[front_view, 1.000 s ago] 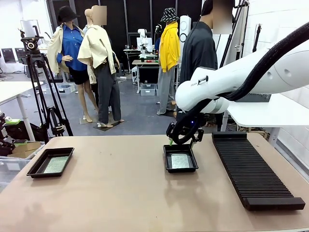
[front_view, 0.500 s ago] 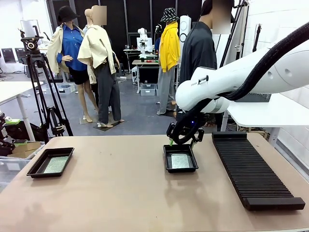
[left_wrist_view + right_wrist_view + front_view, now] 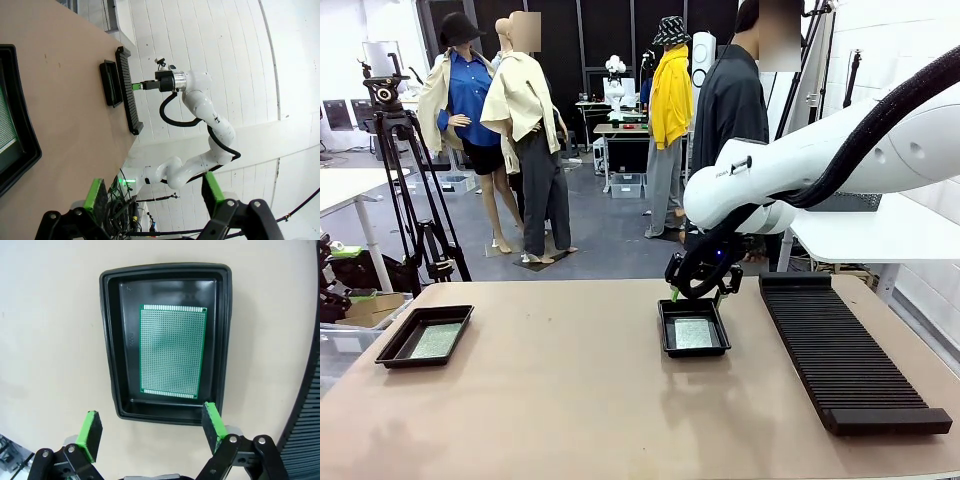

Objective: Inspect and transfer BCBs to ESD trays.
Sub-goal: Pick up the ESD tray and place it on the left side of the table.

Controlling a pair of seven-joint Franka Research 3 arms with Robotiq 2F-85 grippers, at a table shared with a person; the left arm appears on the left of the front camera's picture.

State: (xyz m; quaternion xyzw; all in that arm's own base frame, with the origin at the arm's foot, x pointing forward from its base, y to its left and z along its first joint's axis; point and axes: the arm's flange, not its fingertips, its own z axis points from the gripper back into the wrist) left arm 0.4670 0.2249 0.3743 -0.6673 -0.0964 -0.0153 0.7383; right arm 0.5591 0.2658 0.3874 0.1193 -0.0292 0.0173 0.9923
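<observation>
Two black ESD trays sat on the desk, one at the far left (image 3: 425, 335) and one right of centre (image 3: 693, 327), and each had a green BCB lying flat on its floor — the left board (image 3: 435, 340) and the right board (image 3: 693, 333). To the right of the nearer-centre tray ran a long black ribbed rack (image 3: 845, 350).

The board looked thin, stiff and light, a perforated panel with fine holes edge to edge. I judged it easy to scratch or flex if pinched on its face, so the long edges seemed the place to take hold, though the tray's sloping rim left little room beside them.

The right gripper (image 3: 152, 427) hung just above the right tray's near rim, its green pads (image 3: 211, 422) spread as wide as they go and clasping nothing — the board lay untouched beyond them. The left gripper (image 3: 155, 195) was likewise fully spread and empty, poised off the desk's left edge with the corner of the left tray in sight.
</observation>
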